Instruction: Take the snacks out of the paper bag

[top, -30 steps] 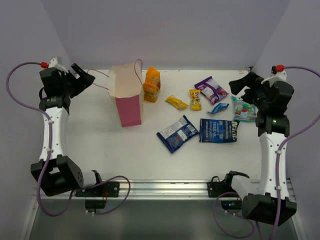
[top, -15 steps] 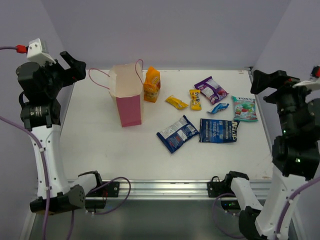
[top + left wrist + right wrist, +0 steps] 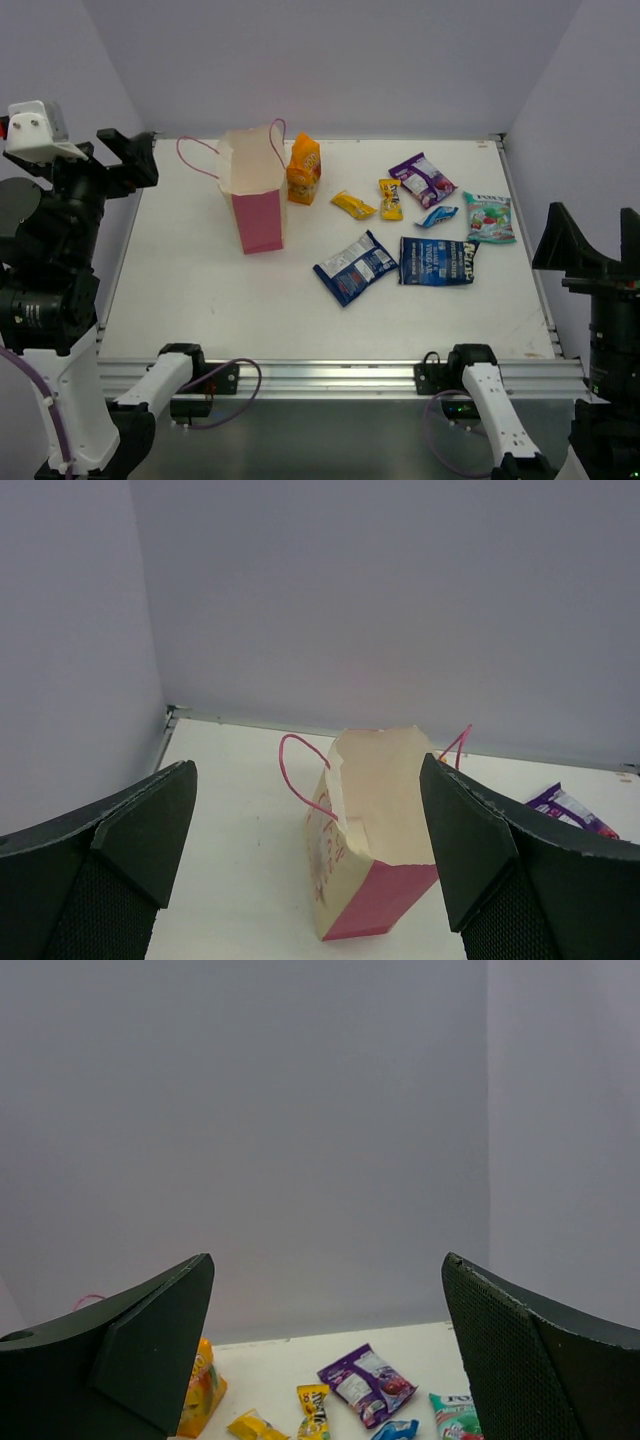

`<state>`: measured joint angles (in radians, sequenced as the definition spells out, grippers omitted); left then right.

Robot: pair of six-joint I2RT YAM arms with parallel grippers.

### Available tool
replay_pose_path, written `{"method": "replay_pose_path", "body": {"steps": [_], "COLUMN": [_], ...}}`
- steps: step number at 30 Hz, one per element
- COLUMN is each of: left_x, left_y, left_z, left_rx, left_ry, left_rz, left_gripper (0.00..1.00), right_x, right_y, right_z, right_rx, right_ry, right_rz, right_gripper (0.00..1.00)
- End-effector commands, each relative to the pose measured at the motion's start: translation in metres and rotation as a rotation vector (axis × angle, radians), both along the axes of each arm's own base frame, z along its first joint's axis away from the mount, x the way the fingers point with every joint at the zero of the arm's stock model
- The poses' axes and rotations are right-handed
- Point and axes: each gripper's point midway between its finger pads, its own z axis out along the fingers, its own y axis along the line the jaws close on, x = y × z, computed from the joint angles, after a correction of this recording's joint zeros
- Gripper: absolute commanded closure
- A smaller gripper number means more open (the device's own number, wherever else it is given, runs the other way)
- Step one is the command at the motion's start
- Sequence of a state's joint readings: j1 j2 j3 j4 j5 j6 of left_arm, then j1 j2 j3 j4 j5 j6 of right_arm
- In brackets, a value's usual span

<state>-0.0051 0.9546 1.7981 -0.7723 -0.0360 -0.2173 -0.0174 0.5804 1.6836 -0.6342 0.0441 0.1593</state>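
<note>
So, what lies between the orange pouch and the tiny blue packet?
A yellow packet and a second yellow packet lie between the orange pouch and the tiny blue packet. The top view shows this best.

Bright, even light — soft shadows

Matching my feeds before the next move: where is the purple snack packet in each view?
Top external: purple packet, right of centre, near the back.
Left wrist: purple packet, low at the right edge, partly hidden.
Right wrist: purple packet, bottom centre.
Shared landmark: the table's far edge, meeting the wall behind the packet in every view.
</note>
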Motion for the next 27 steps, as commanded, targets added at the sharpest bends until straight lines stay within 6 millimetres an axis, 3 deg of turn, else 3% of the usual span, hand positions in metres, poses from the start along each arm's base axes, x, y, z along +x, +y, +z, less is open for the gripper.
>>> {"method": "replay_pose_path", "body": {"steps": [1, 10, 27], "left_x": [-0.021, -0.044, -0.024], "left_y": [0.008, 0.01, 0.0], "left_z": [0.009, 0.019, -0.004], "left_rx": [0.03, 0.021, 0.025], "left_ry": [-0.01, -0.062, -0.006], "left_rz": [0.048, 0.058, 0.011], "left_gripper": [0.0, 0.0, 0.0], "right_x": [-0.016, -0.019, -0.004], "right_y": [-0.01, -0.009, -0.003], "right_z": [0.002, -0.002, -0.012], "right_rx": [-0.021, -0.034, -0.033], "right_ry": [-0.052, -0.075, -0.051], "right_rz": [-0.042, -0.024, 0.011], "right_gripper": [0.01, 0.01, 0.01]}}
